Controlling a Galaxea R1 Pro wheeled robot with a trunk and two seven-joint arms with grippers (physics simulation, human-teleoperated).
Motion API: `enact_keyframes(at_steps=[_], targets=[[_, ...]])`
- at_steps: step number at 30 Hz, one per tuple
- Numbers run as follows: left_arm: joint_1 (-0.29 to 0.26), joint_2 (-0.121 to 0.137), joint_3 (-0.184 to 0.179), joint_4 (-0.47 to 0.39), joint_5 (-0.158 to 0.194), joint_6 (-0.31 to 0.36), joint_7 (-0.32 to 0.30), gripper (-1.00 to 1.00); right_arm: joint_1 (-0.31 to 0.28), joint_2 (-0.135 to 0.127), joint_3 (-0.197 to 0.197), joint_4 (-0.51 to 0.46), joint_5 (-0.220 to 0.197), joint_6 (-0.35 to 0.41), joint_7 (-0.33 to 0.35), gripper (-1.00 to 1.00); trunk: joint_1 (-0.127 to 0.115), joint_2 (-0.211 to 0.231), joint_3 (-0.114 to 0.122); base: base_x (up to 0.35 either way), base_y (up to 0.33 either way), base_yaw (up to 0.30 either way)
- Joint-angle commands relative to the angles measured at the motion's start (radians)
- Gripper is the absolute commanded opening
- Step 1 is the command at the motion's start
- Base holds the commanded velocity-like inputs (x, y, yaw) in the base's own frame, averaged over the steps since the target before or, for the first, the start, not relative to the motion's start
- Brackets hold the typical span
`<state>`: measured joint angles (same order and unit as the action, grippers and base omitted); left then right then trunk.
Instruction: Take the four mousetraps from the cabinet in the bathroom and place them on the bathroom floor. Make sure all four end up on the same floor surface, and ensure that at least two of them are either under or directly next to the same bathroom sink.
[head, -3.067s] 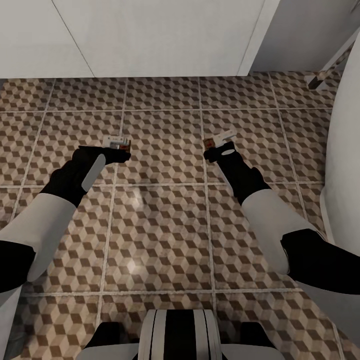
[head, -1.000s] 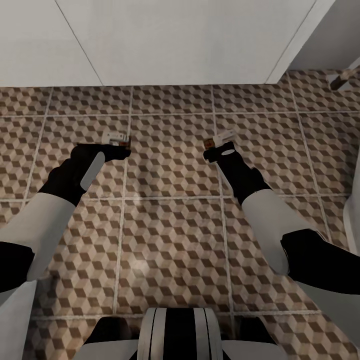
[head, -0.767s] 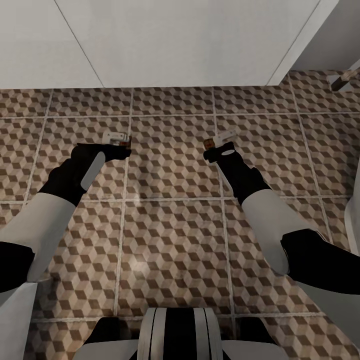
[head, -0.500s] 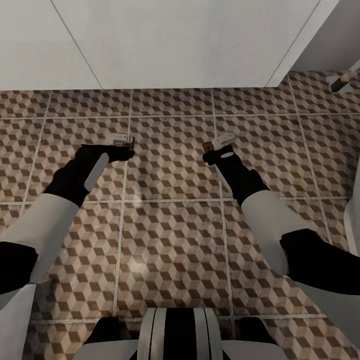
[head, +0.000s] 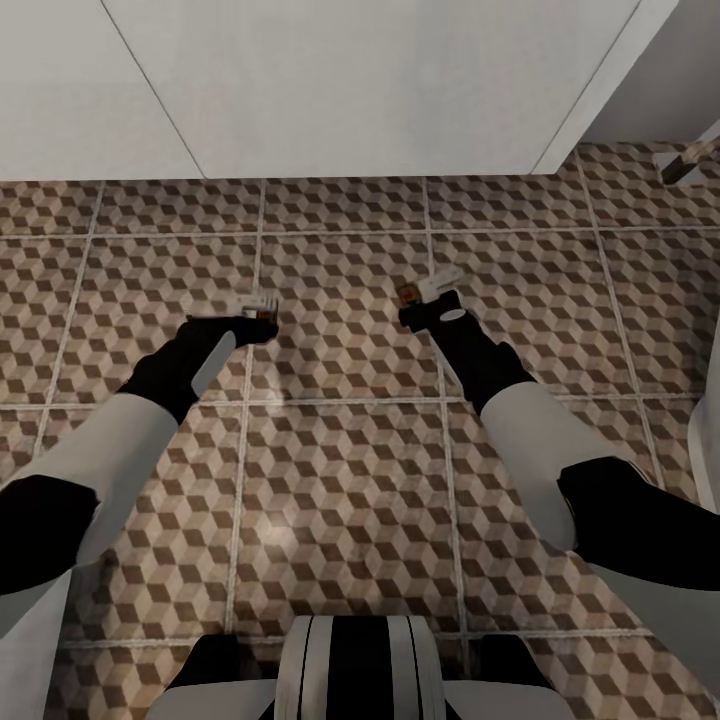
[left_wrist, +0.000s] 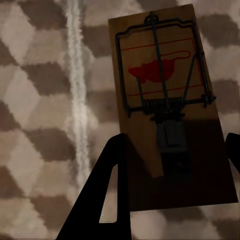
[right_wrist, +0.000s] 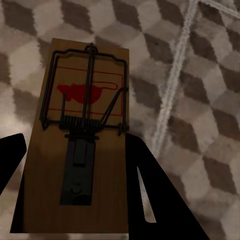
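Note:
In the head view, two tan wooden mousetraps hang low over the cube-patterned bathroom floor (head: 340, 480). My left gripper (head: 256, 318) is shut on one mousetrap (head: 258, 302). In the left wrist view this trap (left_wrist: 165, 100) shows its dark wire and red spot, with a black finger (left_wrist: 111, 190) against its edge and my left gripper (left_wrist: 172, 172) closed around its near end. My right gripper (head: 418, 308) is shut on the other mousetrap (head: 425, 290). The right wrist view shows that trap (right_wrist: 82, 145) in my right gripper (right_wrist: 80, 192), a finger (right_wrist: 150, 195) on each side.
A wide white flat-faced panel (head: 350, 90) stands along the far edge of the floor; I cannot tell whether it is the sink. A chrome fitting (head: 688, 160) shows at the far right, and a rounded white edge (head: 708, 420) at the right border.
Both grippers have dropped toward the floor with their traps, and the left one has shifted inward to the right. The view panned slightly before that.

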<state>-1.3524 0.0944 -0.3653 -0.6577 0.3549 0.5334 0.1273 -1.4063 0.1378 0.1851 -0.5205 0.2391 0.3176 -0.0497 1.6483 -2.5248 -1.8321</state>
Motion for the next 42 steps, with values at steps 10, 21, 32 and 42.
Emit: enact_keyframes(at_steps=[10, 21, 32, 42], targets=[[0.000, -0.002, -0.007, 0.029, 0.010, -0.017, 0.011, -1.00, 0.000, 0.004, 0.007, 0.120, 0.006, -0.130, -0.001, -1.00, 0.000, 0.000, -0.001, 0.000, 0.000, 0.000], [0.000, -0.002, -0.007, 0.027, 0.010, -0.018, 0.011, -1.00, 0.000, 0.003, 0.007, 0.185, 0.008, -0.208, 0.002, -1.00, 0.000, 0.000, -0.001, 0.000, 0.000, 0.000], [0.001, -0.007, -0.007, 0.094, 0.010, -0.152, 0.009, -1.00, 0.000, -0.001, 0.007, 0.201, 0.010, -0.252, 0.002, -1.00, 0.000, 0.000, -0.001, 0.000, 0.000, 0.000], [0.001, -0.011, -0.009, 0.115, 0.010, -0.168, 0.009, -1.00, 0.000, -0.005, 0.007, 0.277, 0.011, -0.301, 0.002, -1.00, 0.000, 0.000, -0.001, 0.000, 0.000, 0.000]])
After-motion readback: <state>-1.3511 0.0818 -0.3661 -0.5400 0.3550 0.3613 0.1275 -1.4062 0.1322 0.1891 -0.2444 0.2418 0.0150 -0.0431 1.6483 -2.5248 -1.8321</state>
